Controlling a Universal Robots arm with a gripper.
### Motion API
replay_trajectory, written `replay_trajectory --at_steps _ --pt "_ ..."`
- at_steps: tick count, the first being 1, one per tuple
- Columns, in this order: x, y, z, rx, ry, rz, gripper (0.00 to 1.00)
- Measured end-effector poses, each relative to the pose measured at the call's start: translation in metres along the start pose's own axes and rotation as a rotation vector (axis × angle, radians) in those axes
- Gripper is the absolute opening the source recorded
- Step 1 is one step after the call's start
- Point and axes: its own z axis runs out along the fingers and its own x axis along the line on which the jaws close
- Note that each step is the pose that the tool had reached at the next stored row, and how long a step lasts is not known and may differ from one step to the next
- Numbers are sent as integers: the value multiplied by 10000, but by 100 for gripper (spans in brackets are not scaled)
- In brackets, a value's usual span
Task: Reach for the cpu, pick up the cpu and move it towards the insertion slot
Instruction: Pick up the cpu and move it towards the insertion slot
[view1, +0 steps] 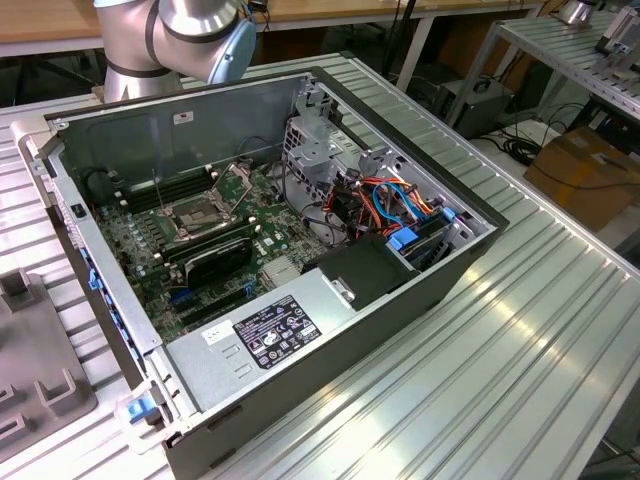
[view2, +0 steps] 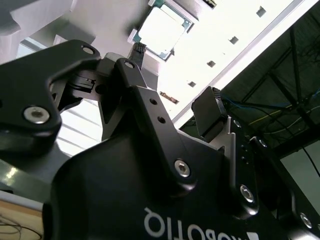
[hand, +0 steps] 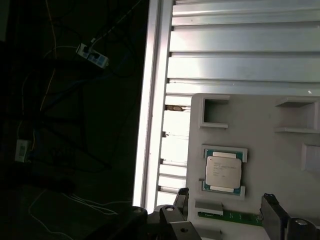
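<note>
Ribbed metal tabletop (view1: 480, 330), wooden bench (view1: 50, 20) behind, cardboard box (view1: 580, 168) and cables (view1: 520, 150) on the floor.

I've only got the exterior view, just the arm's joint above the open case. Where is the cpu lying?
Observer: In the first wrist view, the cpu lies flat in a pocket of a pale tray.
Operator: Is the pincer holding it?
Observer: No. The pincer is open and empty, close to the cpu but not touching it.
Operator: Is anything else near it?
Observer: A thin green board lies on the tray beside the cpu.
</note>
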Motion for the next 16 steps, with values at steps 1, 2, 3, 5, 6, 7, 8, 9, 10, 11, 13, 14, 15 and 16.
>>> replay_trajectory --at_steps 1,2,3,5,6,7,8,9,10,11,13,14,15,16 --pt "-2 -7 6 1 5 0 66" --pt "-3 -11 13 0 5 0 66" --pt "-3 -13 16 0 6 -1 66" --pt "-3 -16 20 -1 5 0 66" --pt "-3 -16 20 -8 4 0 66" --pt "-3 -16 20 -12 4 0 66" --pt "-3 -16 20 -19 3 0 66" --pt "-3 -16 20 -21 3 0 66" --pt "-3 -16 20 -21 3 0 66" --pt "-3 -16 22 -20 7 -1 66" --pt "-3 -16 30 -22 11 0 66" --pt "-3 -16 30 -21 10 0 66" --pt "-3 -17 30 -21 10 0 66" --pt "-3 -16 30 -19 12 0 66"
